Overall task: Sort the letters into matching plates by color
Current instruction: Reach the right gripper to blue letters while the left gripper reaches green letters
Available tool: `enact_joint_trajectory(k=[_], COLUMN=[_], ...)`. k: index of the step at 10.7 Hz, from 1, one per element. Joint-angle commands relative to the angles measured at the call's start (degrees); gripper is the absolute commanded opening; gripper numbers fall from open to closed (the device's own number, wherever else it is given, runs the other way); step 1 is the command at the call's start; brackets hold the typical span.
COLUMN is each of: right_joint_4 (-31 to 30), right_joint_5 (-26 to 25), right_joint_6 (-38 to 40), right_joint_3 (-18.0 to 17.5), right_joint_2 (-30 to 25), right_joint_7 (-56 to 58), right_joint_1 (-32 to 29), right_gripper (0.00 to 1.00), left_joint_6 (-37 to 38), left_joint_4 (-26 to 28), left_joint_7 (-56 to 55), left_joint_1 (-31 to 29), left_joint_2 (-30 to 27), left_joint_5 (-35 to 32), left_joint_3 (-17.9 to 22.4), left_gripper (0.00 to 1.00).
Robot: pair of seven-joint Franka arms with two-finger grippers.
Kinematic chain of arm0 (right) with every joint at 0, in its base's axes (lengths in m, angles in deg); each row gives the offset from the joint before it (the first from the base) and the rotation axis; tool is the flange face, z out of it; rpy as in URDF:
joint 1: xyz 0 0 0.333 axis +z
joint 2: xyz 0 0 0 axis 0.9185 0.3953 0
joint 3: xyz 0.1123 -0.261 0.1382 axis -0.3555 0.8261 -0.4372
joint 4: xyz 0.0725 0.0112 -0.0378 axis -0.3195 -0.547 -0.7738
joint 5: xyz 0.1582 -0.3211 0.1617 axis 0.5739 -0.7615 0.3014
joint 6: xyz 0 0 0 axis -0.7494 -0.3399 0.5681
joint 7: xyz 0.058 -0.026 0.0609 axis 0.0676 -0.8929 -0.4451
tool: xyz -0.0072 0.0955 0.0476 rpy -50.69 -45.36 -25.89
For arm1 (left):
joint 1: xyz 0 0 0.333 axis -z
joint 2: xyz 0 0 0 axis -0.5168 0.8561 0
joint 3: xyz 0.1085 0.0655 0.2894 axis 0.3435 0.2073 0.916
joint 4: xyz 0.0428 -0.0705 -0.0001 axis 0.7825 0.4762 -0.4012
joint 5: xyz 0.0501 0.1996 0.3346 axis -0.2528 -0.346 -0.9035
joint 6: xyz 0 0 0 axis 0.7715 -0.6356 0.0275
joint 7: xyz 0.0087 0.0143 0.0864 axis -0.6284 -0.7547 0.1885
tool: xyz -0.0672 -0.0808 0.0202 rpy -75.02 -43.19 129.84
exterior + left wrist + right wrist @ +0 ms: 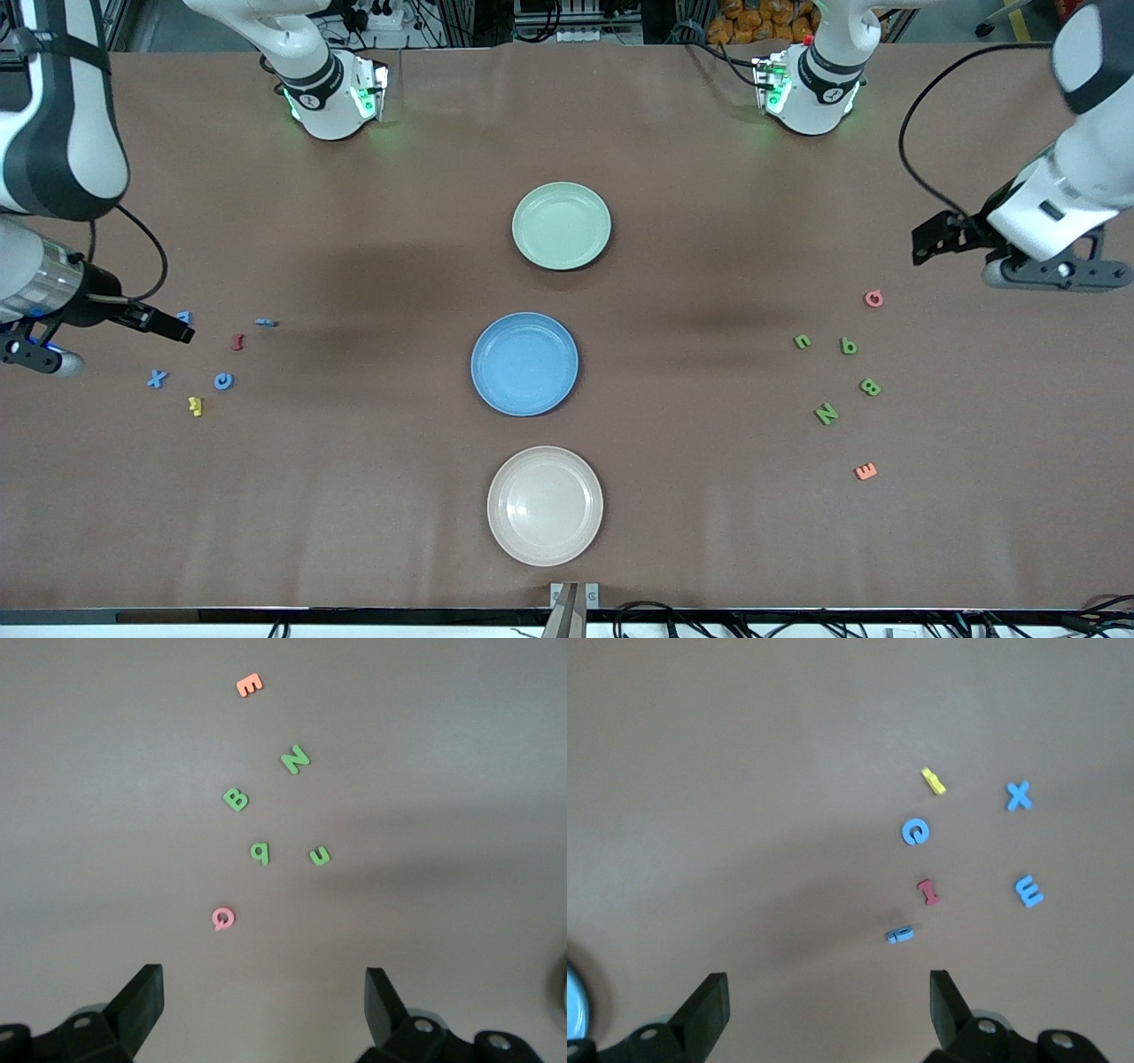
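Nothing is sorted yet; all plates (562, 225) sit bare. Both end effectors, left (264, 997) and right (829, 1001), hover released above their letter clusters. Next, each must descend onto one letter, perhaps the green q (260, 852) or the blue letter (900, 935) nearest its fingers.

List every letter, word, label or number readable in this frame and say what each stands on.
"Q": pink letter, on the table.
"q": green letter.
"u": green letter.
"B": green letter.
"N": green letter.
"E": orange letter.
"X": blue letter.
"E": blue letter.
"G": blue letter.
"I": red letter.
Yellow letter and small blue letter: unreadable.
Plates and arms: no readable text.
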Motion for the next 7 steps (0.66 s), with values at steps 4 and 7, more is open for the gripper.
enact_joint_trajectory(k=[4,7], right_joint_4=[-6.90,-13.55], right_joint_5=[5.98,7.03], right_joint_6=[-7.98,-15.76], right_joint_3=[-0.88,-0.88], right_joint_2=[2.48,4.34], right_joint_7=[-38.31,-50.20], right_joint_1=[-2.63,-3.24], right_gripper=[1.00,1.00], left_joint_6=[-17.60,-22.43], left_joint_4=[11.16,12.04], left_joint_7=[-2.88,-8.34], left_joint_1=[-0.93,-0.67], left_joint_2=[6.82,11.83], left_joint_5=[0.82,-1.19], left_joint_3=[1.06,1.32], left_gripper=[1.00,1.00])
